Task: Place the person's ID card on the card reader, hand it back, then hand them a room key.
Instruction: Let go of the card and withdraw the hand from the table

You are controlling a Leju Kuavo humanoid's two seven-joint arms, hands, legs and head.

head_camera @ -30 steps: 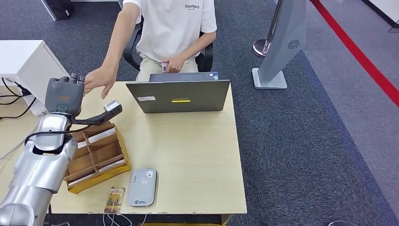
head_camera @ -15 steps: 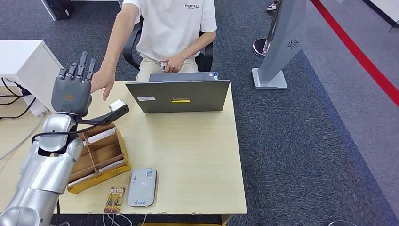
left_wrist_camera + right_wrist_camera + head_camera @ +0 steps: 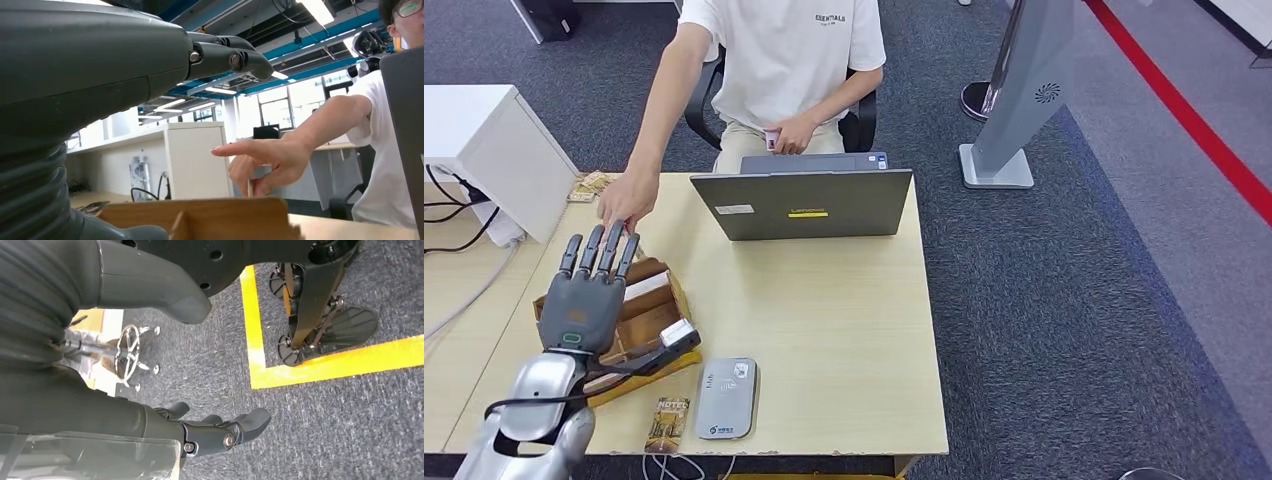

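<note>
My left hand (image 3: 587, 292) hovers open over the wooden card box (image 3: 646, 318), fingers straight and spread, holding nothing. In the left wrist view its fingers (image 3: 226, 55) reach out above the box's wall (image 3: 200, 218). The person's hand (image 3: 626, 203) is raised over the table's far left, just beyond my fingertips; close up, the person's hand (image 3: 265, 160) seems to pinch a thin card edge. The grey card reader (image 3: 727, 397) lies near the table's front edge with a hotel key card (image 3: 669, 423) beside it. My right hand (image 3: 220, 432) hangs empty over the carpet.
A grey laptop (image 3: 802, 203) stands open at the table's far side, in front of the seated person. Small brown cards (image 3: 587, 185) lie at the far left corner. A white cabinet (image 3: 484, 140) stands left of the table. Bare tabletop (image 3: 844, 330) lies right of the reader.
My left hand uncurled its fingers, then drew back from the person and came down over the card box. The person's hand moved toward the card box.
</note>
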